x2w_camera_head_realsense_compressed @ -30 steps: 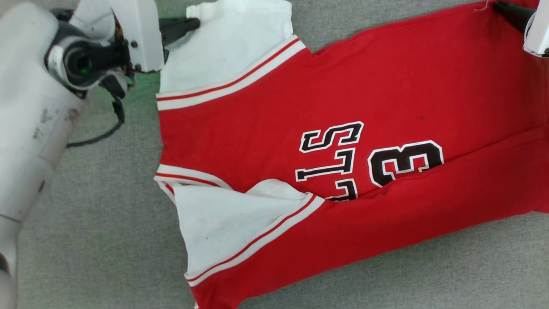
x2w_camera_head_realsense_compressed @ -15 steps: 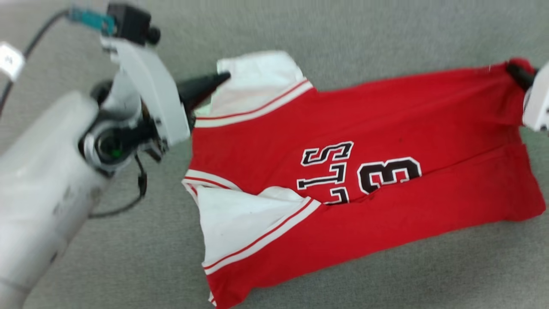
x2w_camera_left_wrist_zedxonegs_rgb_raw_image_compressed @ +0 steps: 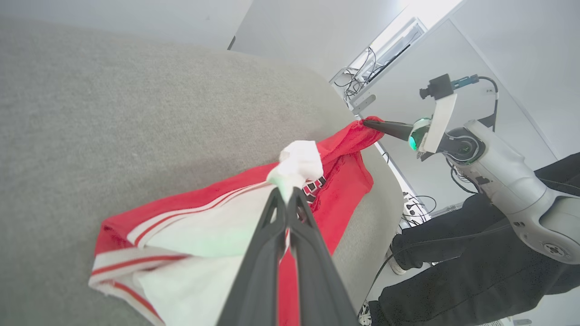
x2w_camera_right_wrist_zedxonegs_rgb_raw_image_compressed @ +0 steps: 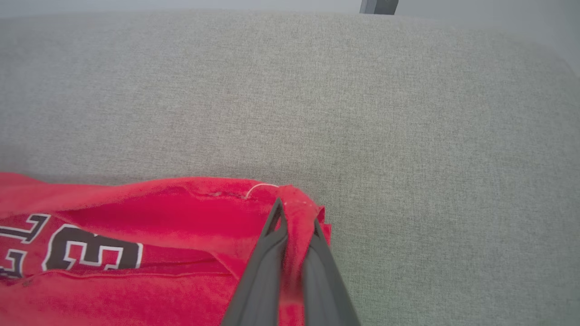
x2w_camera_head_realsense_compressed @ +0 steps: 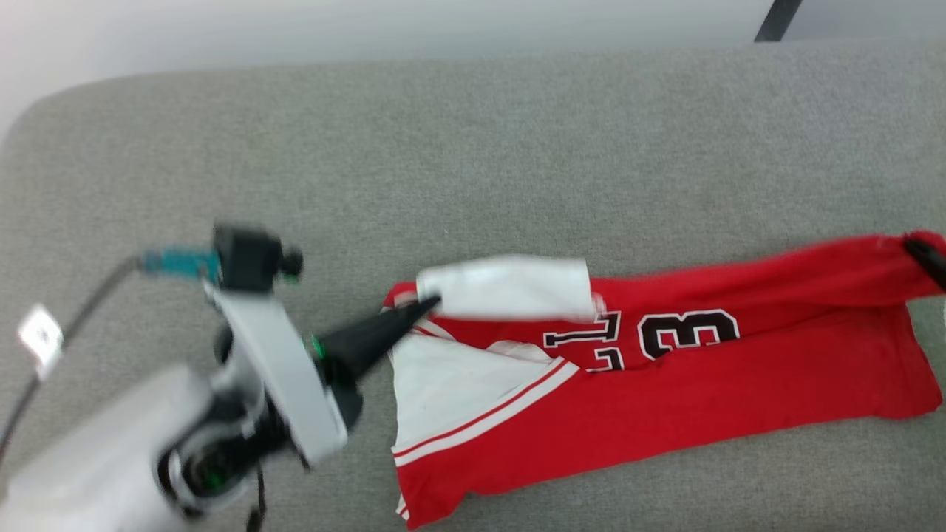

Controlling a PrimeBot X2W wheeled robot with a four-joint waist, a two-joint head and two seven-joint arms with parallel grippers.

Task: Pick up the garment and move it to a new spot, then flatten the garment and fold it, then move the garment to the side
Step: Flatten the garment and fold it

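The garment (x2w_camera_head_realsense_compressed: 665, 391), a red jersey with white sleeves and black lettering, lies on the grey padded surface (x2w_camera_head_realsense_compressed: 443, 162) with its far long edge lifted and drawn over the front. My left gripper (x2w_camera_head_realsense_compressed: 432, 303) is shut on the far white sleeve (x2w_camera_head_realsense_compressed: 510, 288); the left wrist view shows the left gripper (x2w_camera_left_wrist_zedxonegs_rgb_raw_image_compressed: 286, 192) pinching bunched white cloth. My right gripper (x2w_camera_head_realsense_compressed: 920, 255) is shut on the red hem corner at the far right. Its fingers (x2w_camera_right_wrist_zedxonegs_rgb_raw_image_compressed: 267, 253) squeeze that corner (x2w_camera_right_wrist_zedxonegs_rgb_raw_image_compressed: 299, 206). In the left wrist view, the right gripper (x2w_camera_left_wrist_zedxonegs_rgb_raw_image_compressed: 364, 121) holds the red corner above the surface.
The grey surface stretches bare beyond the garment to its far edge (x2w_camera_head_realsense_compressed: 473, 63), with a rounded corner at the far left. A dark post (x2w_camera_head_realsense_compressed: 774, 18) stands behind it. A person in dark clothes (x2w_camera_left_wrist_zedxonegs_rgb_raw_image_compressed: 476, 271) is beside the surface at the right.
The head camera has tilted up and back. My right gripper has shut on the hem corner. Both grippers have lifted the far edge and carried it over part of the lettering.
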